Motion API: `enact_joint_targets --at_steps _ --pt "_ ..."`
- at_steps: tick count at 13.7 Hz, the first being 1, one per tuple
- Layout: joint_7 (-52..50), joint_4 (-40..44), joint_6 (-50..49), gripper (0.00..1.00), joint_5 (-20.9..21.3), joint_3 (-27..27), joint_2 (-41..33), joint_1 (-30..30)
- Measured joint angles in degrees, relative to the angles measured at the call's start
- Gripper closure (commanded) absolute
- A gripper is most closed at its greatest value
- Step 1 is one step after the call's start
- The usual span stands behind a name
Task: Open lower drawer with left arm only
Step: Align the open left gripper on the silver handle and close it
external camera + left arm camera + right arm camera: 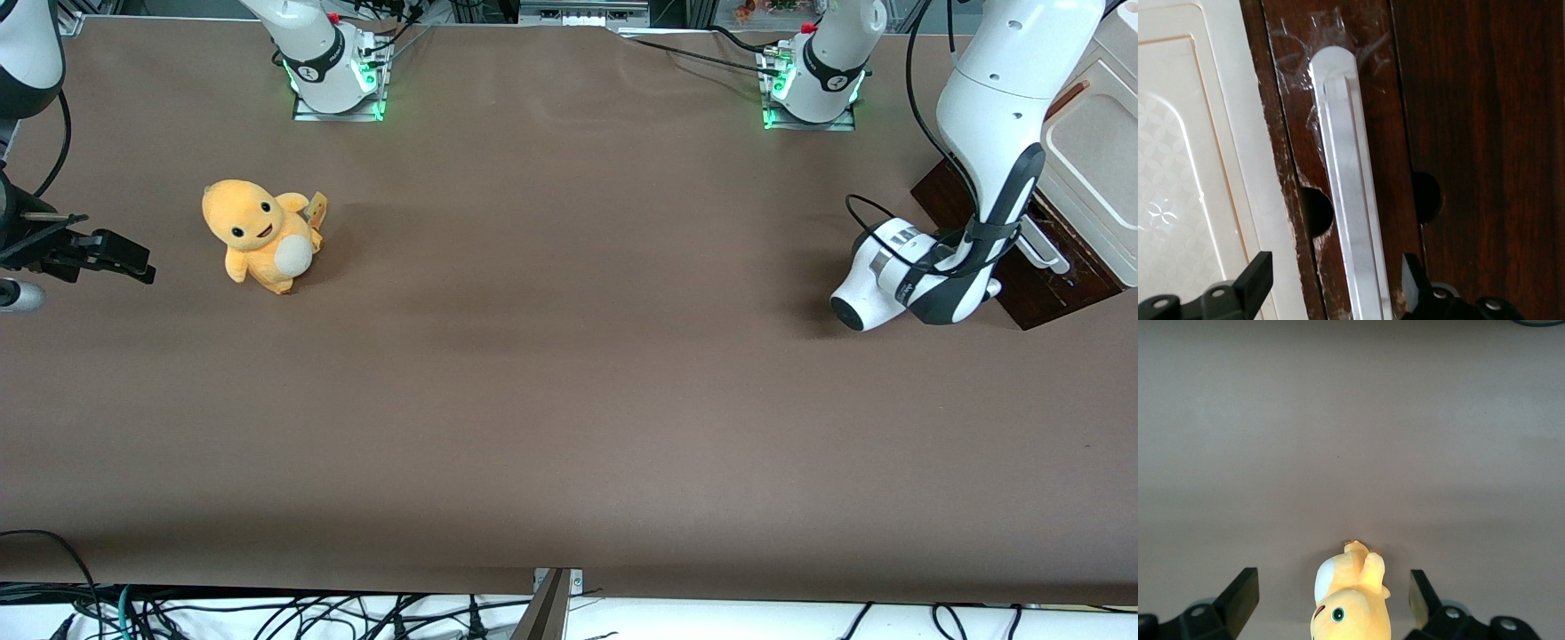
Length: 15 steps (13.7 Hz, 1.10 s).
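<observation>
Two fingers (1257, 275) of my hand (1335, 283) stand wide apart, and the white bar handle (1350, 200) of the lower drawer (1401, 100) runs between them. One fingertip sits close beside the handle, over the dark wood; I cannot tell whether it touches. The other fingertip hangs over the cream panelled cabinet top (1198, 167), apart from the handle. So my hand is open and grips nothing.

The drawer front is dark-brown wood, scuffed pale along the edge next to the cream panel. Crinkled clear tape clings around the rounded end of the handle. Two dark round holes flank the handle, one on each side of it.

From the front view, my left arm (987, 133) bends down over the cabinet (1098, 151) at the working arm's end of the table (569, 400), and its white wrist (889, 276) lies low in front of the drawer (1036, 284). My hand is hidden there by the wrist. The handle (1042, 244) shows just beside my forearm, against the dark wood.

A yellow plush toy (262, 233) sits on the table toward the parked arm's end, well apart from the cabinet.
</observation>
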Motion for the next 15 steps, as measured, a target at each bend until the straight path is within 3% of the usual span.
enact_joint_targets --at_steps 4,6,7,11,15 --pt "0.0 -0.3 2.8 0.31 1.5 0.0 -0.1 2.5" --pt "0.0 -0.6 3.1 0.50 1.7 0.0 -0.1 3.1" --pt "0.0 -0.7 3.1 0.55 1.8 0.0 -0.1 3.1" --pt "-1.8 -0.8 3.1 0.58 1.9 -0.2 -0.3 3.1" --pt "-3.2 -0.8 3.2 0.81 1.9 -0.2 -0.3 3.0"
